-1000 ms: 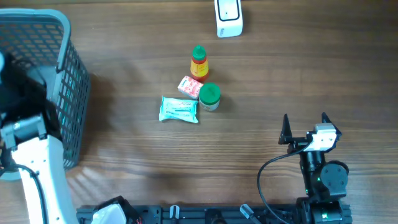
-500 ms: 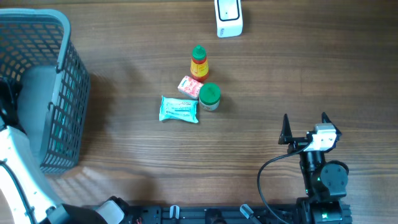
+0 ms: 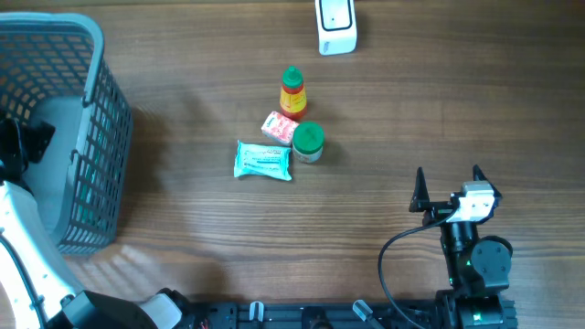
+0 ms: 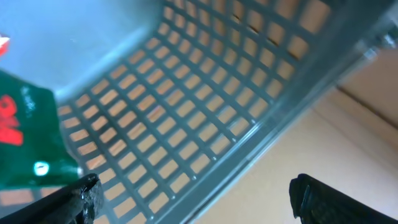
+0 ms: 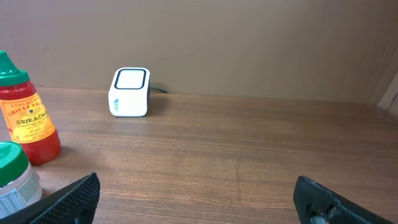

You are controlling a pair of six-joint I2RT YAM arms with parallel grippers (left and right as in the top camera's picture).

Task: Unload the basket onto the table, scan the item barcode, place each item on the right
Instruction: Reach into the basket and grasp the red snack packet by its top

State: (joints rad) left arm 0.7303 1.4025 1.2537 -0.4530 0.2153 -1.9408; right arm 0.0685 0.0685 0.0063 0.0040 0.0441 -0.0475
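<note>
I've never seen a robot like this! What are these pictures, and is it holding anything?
It's a robot with two arms at a wooden table. One picture looks down from above; the other two come from cameras on its wrists. On the table lie a white scanner, a red sauce bottle, a small carton, a green-lidded jar and a teal packet. The left end effector is open at a grey basket; the right end effector is open too. Neither holds anything.

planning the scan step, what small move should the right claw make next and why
Probably ease the right claw forward and left toward the green-lidded jar. The claw stands open and empty, well short of the jar, which looks like the item nearest to it; the scanner sits beyond, at the far edge.
</note>
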